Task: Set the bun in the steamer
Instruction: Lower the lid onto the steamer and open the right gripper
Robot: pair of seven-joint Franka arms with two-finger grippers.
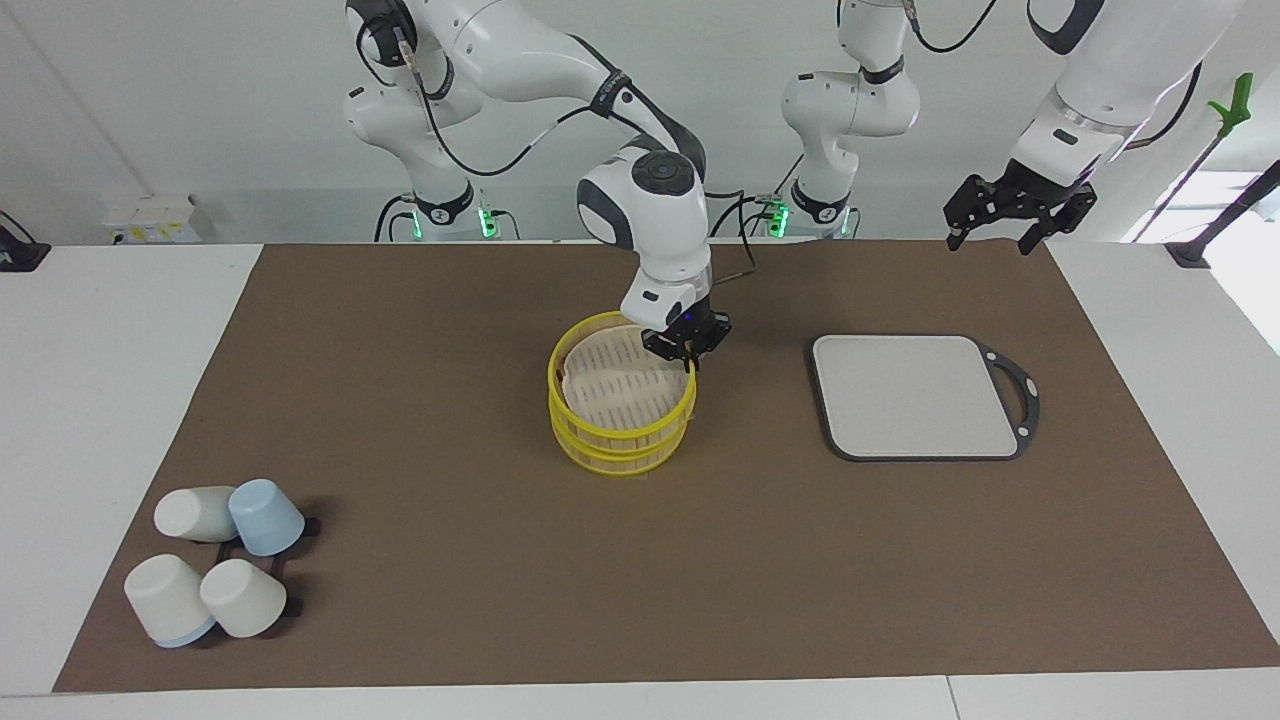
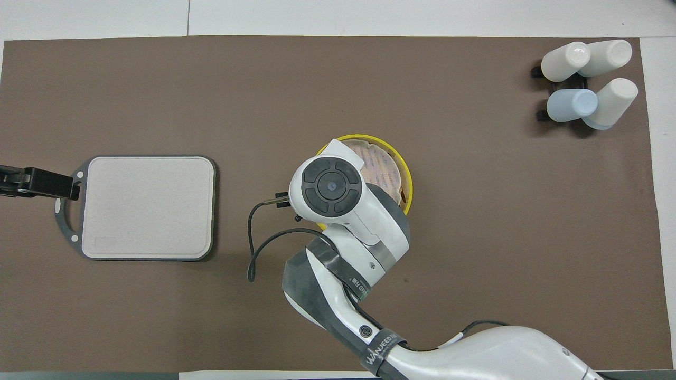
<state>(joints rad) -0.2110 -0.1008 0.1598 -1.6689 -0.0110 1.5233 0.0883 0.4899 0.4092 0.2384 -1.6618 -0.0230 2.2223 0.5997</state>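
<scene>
Two round yellow-rimmed baskets stand stacked mid-mat. The top basket [image 1: 620, 385] is lined with white paper and also shows in the overhead view [image 2: 388, 158]. The lower basket [image 1: 620, 455] has its floor hidden, so no bare slatted floor shows. The bun is not in view. My right gripper [image 1: 688, 362] is down at the top basket's rim, at its edge nearer to the cutting board, and is shut on that rim. In the overhead view the right arm covers it. My left gripper [image 1: 993, 238] is open and empty, and waits in the air above the mat's edge at the left arm's end [image 2: 63, 184].
A grey cutting board [image 1: 915, 395] with a dark handle lies toward the left arm's end [image 2: 148, 207]. Several white and blue cups [image 1: 215, 570] lie on a black rack at the right arm's end, farther from the robots [image 2: 589, 79].
</scene>
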